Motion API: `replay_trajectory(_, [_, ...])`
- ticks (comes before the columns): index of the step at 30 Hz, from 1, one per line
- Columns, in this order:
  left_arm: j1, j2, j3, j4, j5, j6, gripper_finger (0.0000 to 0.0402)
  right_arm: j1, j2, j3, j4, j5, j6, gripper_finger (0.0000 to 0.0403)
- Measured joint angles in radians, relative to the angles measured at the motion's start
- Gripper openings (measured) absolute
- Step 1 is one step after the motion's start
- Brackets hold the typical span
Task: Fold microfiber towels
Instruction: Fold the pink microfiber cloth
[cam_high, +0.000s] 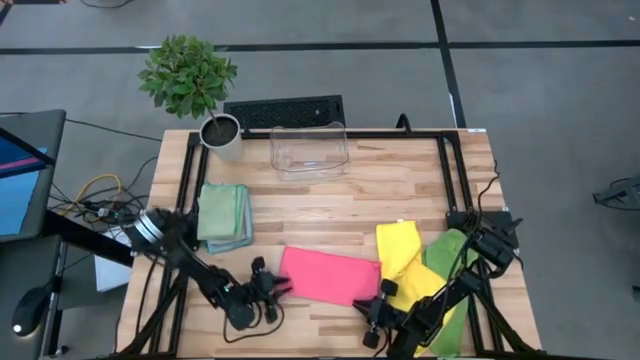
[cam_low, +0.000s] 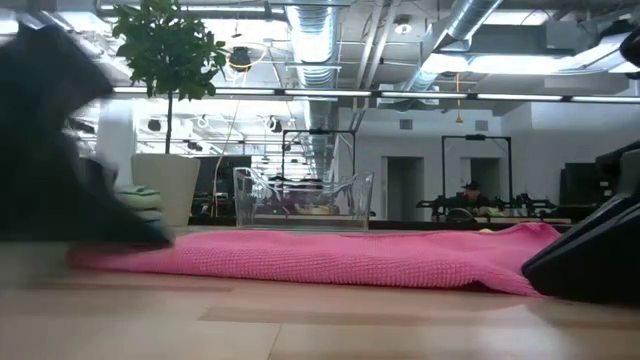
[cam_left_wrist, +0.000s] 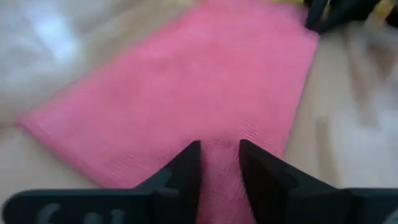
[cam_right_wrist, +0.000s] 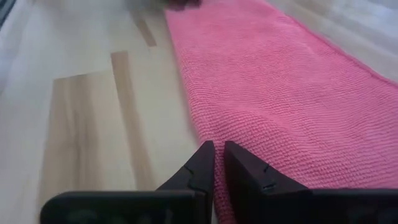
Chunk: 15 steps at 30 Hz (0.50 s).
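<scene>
Along the table's (cam_high: 400, 180) near edge, the pink towel (cam_high: 330, 276) has a gripper at both ends: the left gripper is still closing over its left end, fingers apart, and its right corner is pinched by the right gripper (cam_right_wrist: 218, 160), nearly closed. Further back, folded towels (cam_high: 224, 214) are stacked by the left edge.

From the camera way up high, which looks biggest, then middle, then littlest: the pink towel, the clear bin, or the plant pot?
1. Pink towel, the biggest.
2. Clear bin, a bit smaller, though it looks fairly close to the towel.
3. Plant pot, clearly the smallest.
</scene>
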Motion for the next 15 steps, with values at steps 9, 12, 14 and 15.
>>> replay_trajectory(9, [0.005,0.099,0.093,-0.184,-0.018,-0.204,0.0006,0.023,-0.135,-0.001,-0.13,0.008,-0.07,0.0063])
replay_trajectory(12, [-0.001,0.045,0.087,-0.265,0.01,-0.218,0.0008,0.058,-0.202,0.0,-0.213,0.052,-0.05,0.0063])
replay_trajectory(14, [-0.002,0.013,0.083,-0.285,0.017,-0.219,0.001,0.071,-0.215,0.0,-0.228,0.176,-0.038,0.0063])
replay_trajectory(15, [-0.002,0.001,0.082,-0.285,0.023,-0.212,0.001,0.066,-0.21,0.0,-0.221,0.233,-0.037,0.0063])
